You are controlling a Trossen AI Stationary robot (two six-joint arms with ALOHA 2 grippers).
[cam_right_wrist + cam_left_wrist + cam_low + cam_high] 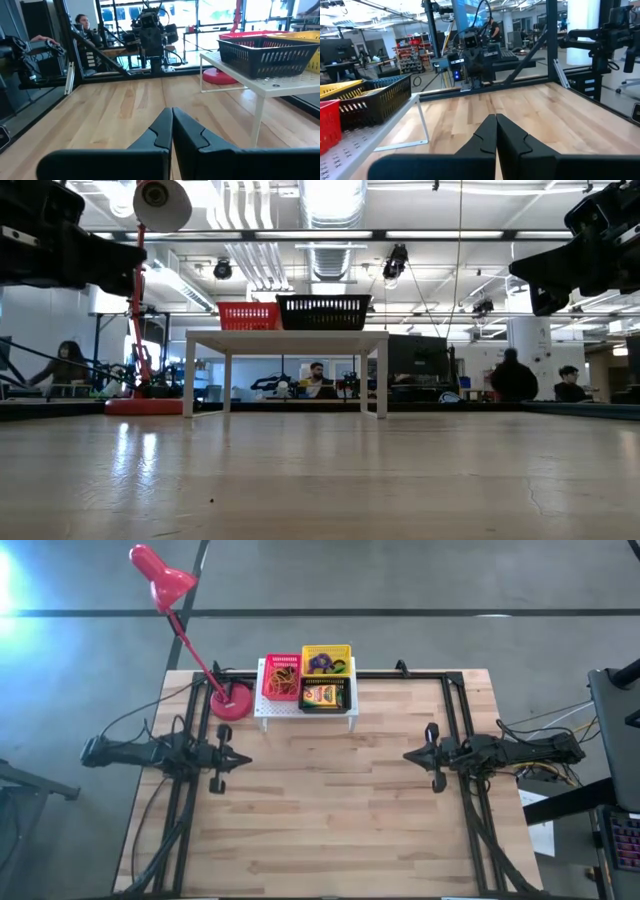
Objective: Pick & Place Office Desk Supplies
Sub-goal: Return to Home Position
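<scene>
The left gripper (240,758) hangs over the left edge of the worktop (330,820) and the right gripper (410,754) over the right edge. They point at each other across the bare middle of the wood. In each wrist view the two dark fingers meet tip to tip with nothing between them, so both are closed and empty.

The supplies all sit on the white rack (300,718) at the middle of the far edge. The tan rubber bands (282,676) lie tangled in the red bin (268,660). The purple and green elastic loops (322,664) are in the yellow bin (327,648). A yellow-and-green crayon box (322,696) lies in the black bin (347,698). The red lamp (231,703) has its base just beside the rack, toward the far left corner. No supply shows on the open worktop.

The step appears to be the return to rest, and it looks nearly or fully done. To finish it well, each arm should settle level and well apart from the rack and the lamp stem. The fingers should be shut and the cables along the side edges left clear.

The crayon box carries a printed front, but its writing is too small to read, and no other label or brand can be made out
</scene>
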